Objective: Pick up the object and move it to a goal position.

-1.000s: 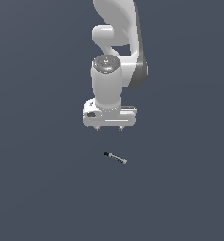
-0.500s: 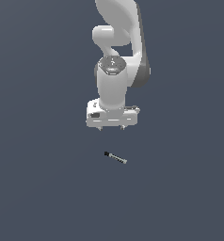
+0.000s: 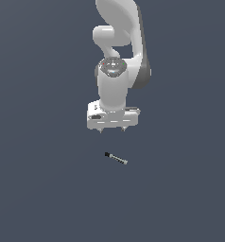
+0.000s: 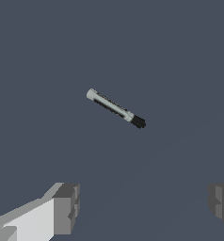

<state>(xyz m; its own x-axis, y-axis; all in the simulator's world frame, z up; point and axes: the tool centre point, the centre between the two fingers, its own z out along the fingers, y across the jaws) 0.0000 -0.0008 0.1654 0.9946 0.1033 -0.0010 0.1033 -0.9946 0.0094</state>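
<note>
Presently: gripper hangs above the pen-like rod, apart from it | jaws spread wide, empty, likely to straddle the shaft | rod lies flat on the grey floor, black tip toward the exterior view's left.

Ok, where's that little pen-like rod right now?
The rod lies flat on the dark surface, below the gripper in the exterior view and apart from it, black tip toward that view's left. In the wrist view it lies beyond the open fingers.
</note>
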